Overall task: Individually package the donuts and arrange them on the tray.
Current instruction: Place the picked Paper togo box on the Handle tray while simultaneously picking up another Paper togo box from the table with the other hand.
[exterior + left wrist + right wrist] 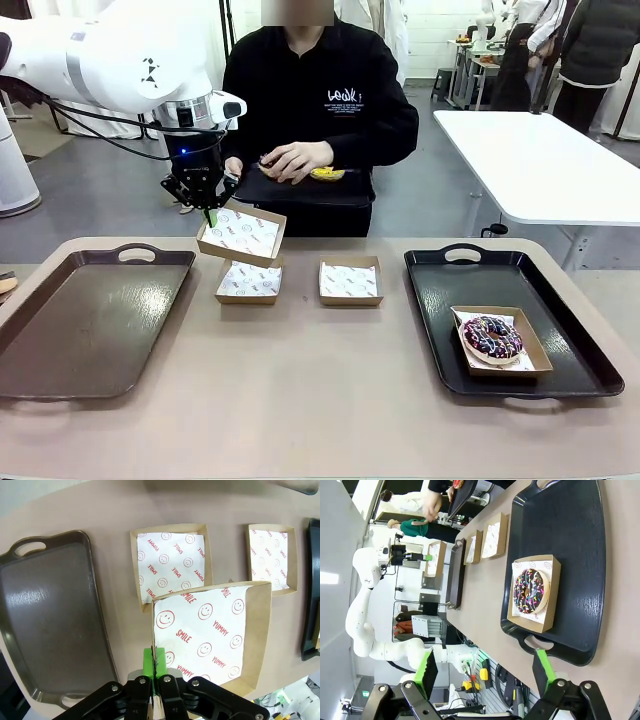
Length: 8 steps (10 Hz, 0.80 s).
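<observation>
Nearest, at the lower right of the front view, the purple-brown donut (pixel 492 337) with coloured sprinkles sits in its paper-lined box (pixel 535 352) on the black tray (pixel 440 300). It looks soft, with a sticky glaze that would smear and shed sprinkles, so it is best moved by the box's walls, not by the ring itself. The right gripper (pixel 485 653) hangs released off to the side of that tray, jaws wide.

The brown tray (pixel 60 330) lies at lower left. In the middle are two empty boxes (pixel 249 282), side by side.

Just above them the left gripper (pixel 209 213) is clenched on the rim of a third box (pixel 242 233), lifted and tilted. The card looks light and thin, likely to flex from one edge.

Farthest, the yellow donut (pixel 327 173) rests on a dark tray (pixel 350 192) held by the person, whose hand (pixel 295 160) partly covers a darker donut (pixel 268 161).
</observation>
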Each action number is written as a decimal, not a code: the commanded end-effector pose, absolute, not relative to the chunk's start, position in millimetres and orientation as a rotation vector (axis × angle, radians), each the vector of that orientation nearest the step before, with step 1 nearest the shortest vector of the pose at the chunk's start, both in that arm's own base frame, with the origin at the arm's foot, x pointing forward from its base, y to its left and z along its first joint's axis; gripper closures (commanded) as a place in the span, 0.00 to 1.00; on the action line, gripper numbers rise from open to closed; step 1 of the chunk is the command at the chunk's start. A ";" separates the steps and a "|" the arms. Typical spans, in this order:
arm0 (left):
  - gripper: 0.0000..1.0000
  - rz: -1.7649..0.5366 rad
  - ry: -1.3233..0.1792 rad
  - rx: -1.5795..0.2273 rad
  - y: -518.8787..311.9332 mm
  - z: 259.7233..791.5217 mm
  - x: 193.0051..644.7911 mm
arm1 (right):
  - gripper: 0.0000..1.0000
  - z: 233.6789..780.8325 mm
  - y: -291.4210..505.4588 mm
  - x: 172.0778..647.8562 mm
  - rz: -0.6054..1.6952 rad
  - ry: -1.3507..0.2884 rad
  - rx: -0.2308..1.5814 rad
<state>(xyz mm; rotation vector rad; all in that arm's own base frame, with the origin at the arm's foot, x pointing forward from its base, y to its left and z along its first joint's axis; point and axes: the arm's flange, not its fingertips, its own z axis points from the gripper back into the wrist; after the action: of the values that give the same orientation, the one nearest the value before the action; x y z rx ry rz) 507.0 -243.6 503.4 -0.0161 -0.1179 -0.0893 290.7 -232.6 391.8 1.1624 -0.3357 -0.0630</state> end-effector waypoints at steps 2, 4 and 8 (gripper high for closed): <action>1.00 -0.086 -0.114 -0.023 -240.7 504.8 502.7 | 0.00 391.6 -232.5 290.8 -0.072 -0.331 1.173; 1.00 -0.086 -0.114 -0.023 -240.7 504.8 502.7 | 0.00 391.6 -232.5 290.8 -0.072 -0.331 1.173; 1.00 -0.086 -0.114 -0.023 -240.7 504.8 502.7 | 0.00 391.6 -232.5 290.8 -0.072 -0.331 1.173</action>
<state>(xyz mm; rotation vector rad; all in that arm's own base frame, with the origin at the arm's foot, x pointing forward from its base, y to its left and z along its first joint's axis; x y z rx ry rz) 507.0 -243.6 503.4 -0.0161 -0.1178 -0.0893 290.8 -232.5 391.8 1.1623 -0.3354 -0.0628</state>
